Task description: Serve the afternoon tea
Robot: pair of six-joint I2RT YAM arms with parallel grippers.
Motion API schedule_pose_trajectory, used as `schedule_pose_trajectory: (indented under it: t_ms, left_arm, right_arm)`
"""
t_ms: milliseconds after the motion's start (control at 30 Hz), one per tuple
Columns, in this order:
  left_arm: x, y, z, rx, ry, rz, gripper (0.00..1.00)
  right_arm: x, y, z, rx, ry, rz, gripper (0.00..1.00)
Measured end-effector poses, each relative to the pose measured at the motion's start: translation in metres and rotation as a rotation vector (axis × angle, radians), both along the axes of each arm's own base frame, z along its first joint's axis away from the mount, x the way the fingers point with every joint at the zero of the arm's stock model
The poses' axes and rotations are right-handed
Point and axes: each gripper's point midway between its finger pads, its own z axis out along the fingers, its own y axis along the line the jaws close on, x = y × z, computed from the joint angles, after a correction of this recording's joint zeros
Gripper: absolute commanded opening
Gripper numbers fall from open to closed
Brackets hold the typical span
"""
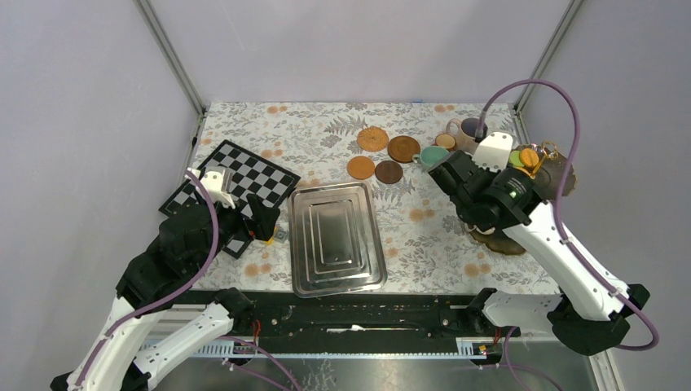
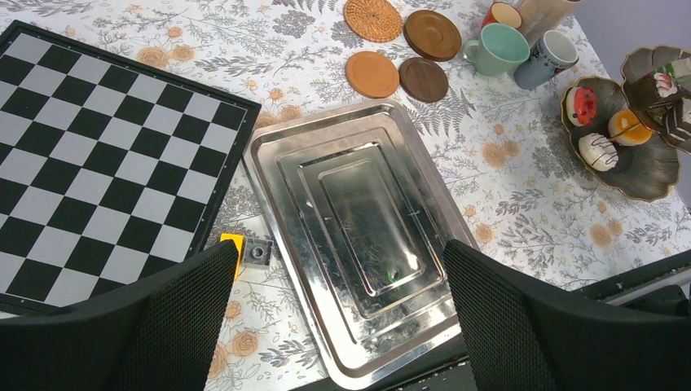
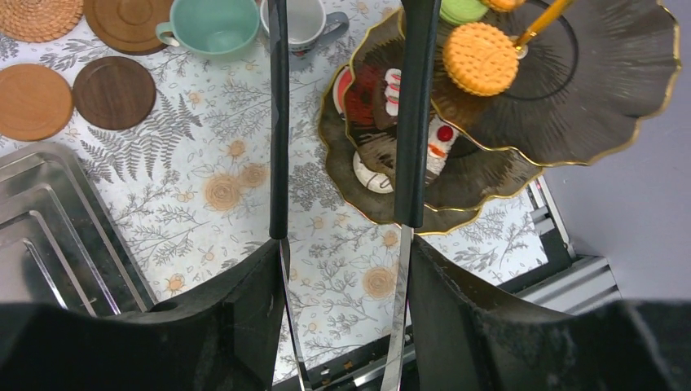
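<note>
The tabletop [image 1: 440,236], under a flowered cloth, carries a steel tray [image 1: 336,238] in the middle. A chessboard [image 1: 244,175] lies to its left, with part of it hidden behind the left arm. The dark three-tier stand [image 3: 619,106] is at the right edge, and from above the right arm covers most of it.

The right tool [image 3: 346,269] grips a pair of tongs [image 3: 417,122]. Their black tips reach over the lower tiers and hide part of a cake slice [image 3: 444,134]. The left tool [image 2: 340,252] hangs wide open by the left side of the tray and holds nothing.

Four mugs are grouped at the back, just beside the stand, with the teal mug [image 1: 432,156] in front. The beige mug [image 2: 542,8] is cut off in the left wrist view. Four round coasters [image 1: 403,148] lie left of the mugs. An orange biscuit [image 3: 481,57] sits on an upper tier, and the pastries lower down are hard to make out.
</note>
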Motion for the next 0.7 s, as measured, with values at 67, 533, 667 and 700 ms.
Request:
schedule_pose_trajectory:
  t_ms: [67,533,667,700]
  left_arm:
    - [0.000,0.000,0.001,-0.001,-0.001,0.000,0.99]
    - [-0.001,-0.002,0.000,0.001,0.001,-0.011,0.99]
    - [-0.001,-0.001,0.001,0.003,-0.002,-0.014,0.99]
    - [-0.001,-0.001,0.002,0.003,-0.004,-0.014,0.99]
  right_arm:
    - [-0.006,-0.007,0.002,0.005,-0.004,-0.012,0.53]
    - [-0.045,-0.064,-0.002,0.022,-0.065,-0.151,0.56]
    - [-0.049,-0.075,-0.014,-0.005,-0.046,-0.207,0.58]
    - [-0.049,-0.076,-0.017,-0.008,-0.042,-0.214,0.58]
